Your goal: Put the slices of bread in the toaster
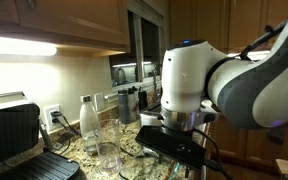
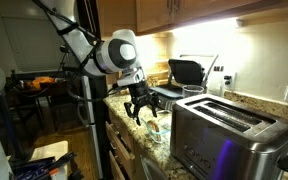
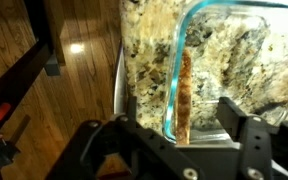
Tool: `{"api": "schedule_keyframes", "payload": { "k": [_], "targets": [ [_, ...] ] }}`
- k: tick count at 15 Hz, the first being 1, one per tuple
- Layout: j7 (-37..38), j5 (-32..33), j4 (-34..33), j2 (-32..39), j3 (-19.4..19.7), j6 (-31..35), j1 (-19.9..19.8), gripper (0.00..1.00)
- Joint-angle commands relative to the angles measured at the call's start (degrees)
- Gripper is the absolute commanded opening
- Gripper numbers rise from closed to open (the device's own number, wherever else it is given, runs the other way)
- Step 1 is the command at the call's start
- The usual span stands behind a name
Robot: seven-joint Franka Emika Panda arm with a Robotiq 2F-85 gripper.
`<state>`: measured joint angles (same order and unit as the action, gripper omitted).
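The brushed steel toaster [image 2: 224, 135] with long top slots stands on the granite counter in the foreground of an exterior view. A slice of bread [image 3: 184, 90] stands on edge just inside the wall of a clear glass container [image 3: 246, 18] in the wrist view. My gripper [image 3: 184, 135] is open, with one finger on each side of the slice and the container wall, not touching the bread. In both exterior views the gripper [image 2: 142, 106] [image 1: 179, 143] hangs low over the counter, close to the toaster. The toaster is partly hidden behind the gripper in the exterior view with the bottle.
A black contact grill [image 1: 14, 135] stands at the left; it also shows open at the back [image 2: 187, 72]. A clear bottle [image 1: 87, 118] and a drinking glass [image 1: 109, 145] stand near the arm. The counter edge [image 3: 120, 70] drops to a wooden floor.
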<state>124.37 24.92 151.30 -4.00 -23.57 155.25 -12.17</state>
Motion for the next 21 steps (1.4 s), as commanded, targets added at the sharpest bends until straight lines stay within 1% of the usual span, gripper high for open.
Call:
{"api": "schedule_keyframes", "payload": {
  "k": [1, 2, 3, 4, 5, 7, 9, 10, 11, 12, 13, 14, 17, 20, 21],
  "targets": [
    [1.51, 1.59, -0.26, 0.57, 0.14, 0.79, -0.55, 0.63],
    [1.49, 1.6, -0.32, 0.57, 0.16, 0.74, -0.54, 0.61],
    [1.47, 1.61, -0.39, 0.54, 0.17, 0.67, -0.54, 0.57],
    [1.45, 1.61, -0.45, 0.55, 0.18, 0.63, -0.54, 0.58],
    [1.36, 1.62, -0.55, 0.58, 0.2, 0.58, -0.55, 0.56],
    [1.28, 1.64, -0.69, 0.56, 0.23, 0.51, -0.57, 0.49],
    [1.26, 1.68, -0.78, 0.53, 0.27, 0.52, -0.6, 0.51],
    [1.2, 1.69, -0.81, 0.64, 0.32, 0.59, -0.65, 0.51],
    [1.2, 1.71, -0.81, 0.68, 0.36, 0.6, -0.68, 0.54],
    [1.19, 1.73, -0.79, 0.74, 0.41, 0.63, -0.73, 0.54],
    [1.16, 1.77, -0.74, 0.76, 0.49, 0.68, -0.79, 0.58],
    [1.14, 1.75, -0.73, 0.77, 0.55, 0.68, -0.84, 0.57],
    [1.21, 1.89, -0.63, 0.74, 0.87, 0.78, -1.01, 0.62],
    [1.22, 2.02, -0.6, 0.66, 1.03, 0.74, -1.51, 0.6],
    [1.22, 2.07, -0.61, 0.65, 1.07, 0.72, -1.64, 0.55]
  ]
}}
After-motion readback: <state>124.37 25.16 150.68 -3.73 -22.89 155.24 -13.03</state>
